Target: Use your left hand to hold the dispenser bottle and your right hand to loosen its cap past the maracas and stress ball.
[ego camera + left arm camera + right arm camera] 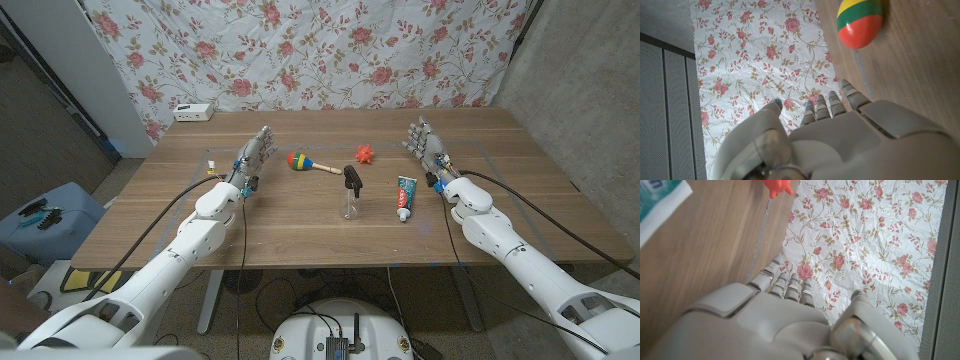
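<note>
Between both hands on the desk point(150, 215), bottle point(351, 193) upright, untouched, maraca point(300, 161) and red ball point(365, 153) behind it, left hand point(254, 158) and right hand point(427, 148) empty, fingers point(265, 137) spread.

Soft, even light is falling from overhead across the head view, leaving the brown wooden tabletop point(300, 215) evenly lit with no harsh glare. The clear plastic dispenser bottle with the black pump cap point(351, 194) is casting only a small faint shadow at its base. The room's left side is sitting darker than the white floral cloth backdrop point(330, 50), which is showing bright. Straight edges are bowing slightly toward the head view's corners. In the left wrist view, the grey left robot hand point(840, 140) is looking soft and out of focus up close, while the striped red, yellow and green wooden maraca point(860, 22) is showing a mild sheen. In the right wrist view, the grey right robot hand point(775, 325) is likewise blurring near the lens.
</note>
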